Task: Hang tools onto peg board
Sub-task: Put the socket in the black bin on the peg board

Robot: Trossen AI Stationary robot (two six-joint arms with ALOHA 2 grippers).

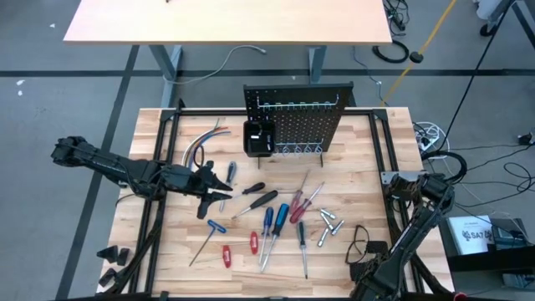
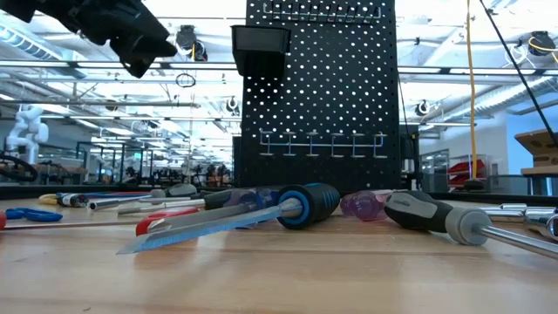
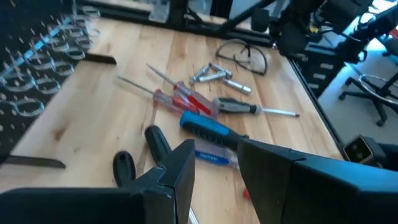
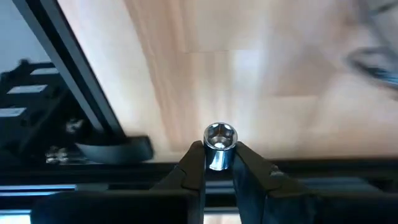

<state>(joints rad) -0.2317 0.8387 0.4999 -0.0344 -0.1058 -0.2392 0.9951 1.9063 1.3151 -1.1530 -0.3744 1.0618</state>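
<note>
Pale wood-grain tabletop (image 4: 261, 62), shiny hexagonal steel socket (image 4: 220, 142) between dark jaws

Bright even overhead light, blurred wrist views

black perforated peg board (image 1: 297, 117), blue-handled screwdriver (image 3: 208, 129), pale wooden table (image 1: 351, 184).

A bundle of coloured wires (image 1: 199, 144) lies on the pale wooden bench (image 1: 351, 180), far left. A second pale wooden bench (image 1: 226, 21) stands beyond, on the grey floor (image 1: 50, 100).
</note>
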